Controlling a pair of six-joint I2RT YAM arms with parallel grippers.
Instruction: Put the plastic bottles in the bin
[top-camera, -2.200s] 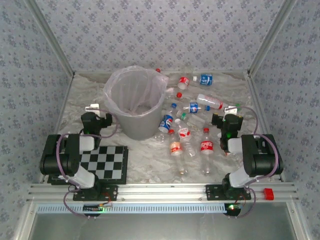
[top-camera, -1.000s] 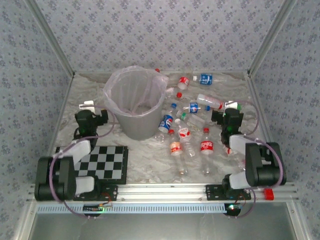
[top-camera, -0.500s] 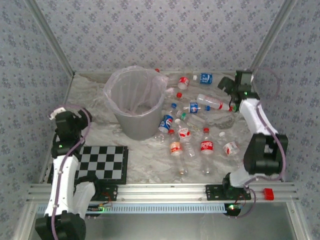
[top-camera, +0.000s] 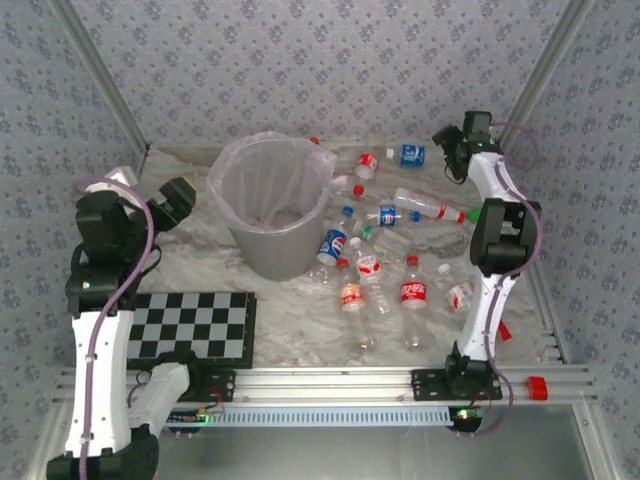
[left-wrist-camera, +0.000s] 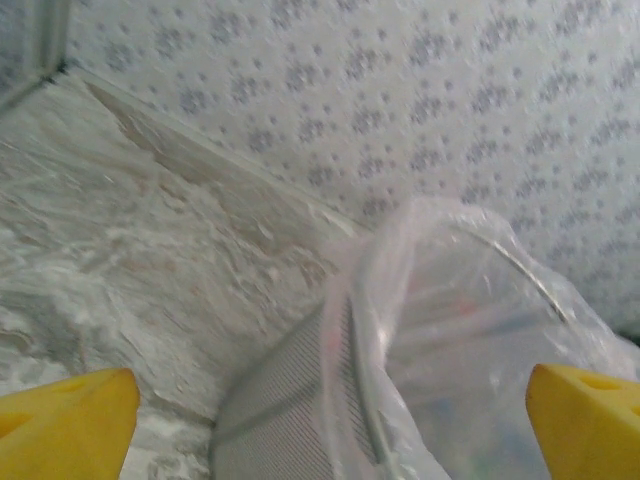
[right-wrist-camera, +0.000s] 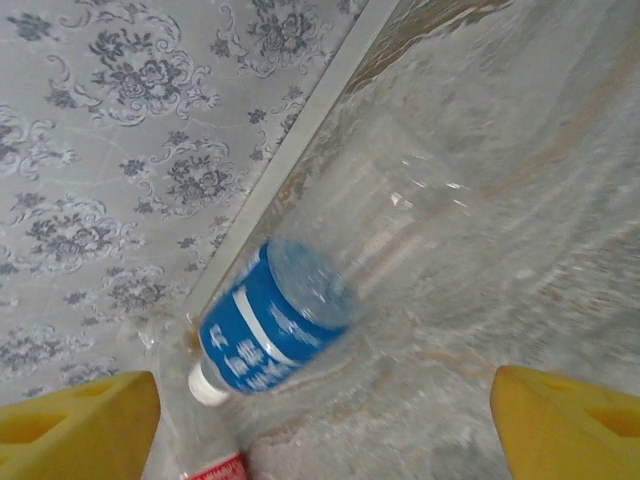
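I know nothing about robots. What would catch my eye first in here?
A grey bin lined with a crinkly bag stands left of centre, with plastic bottles strewn over the table to its right. The right arm reaches to the far right corner, its jaws open, facing a blue-labelled bottle lying at the table's far edge.

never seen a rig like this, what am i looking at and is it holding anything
Two robot arms are bolted at the near edge of a table. The wide picture comes from a fixed camera above and behind them. The other two come from cameras on each wrist, with yellow fingers at the edges. Plastic bottles lie scattered beside a grey bin lined with a bag. The left gripper faces the bin, the right gripper faces a blue-labelled bottle. Both are open and hold nothing.
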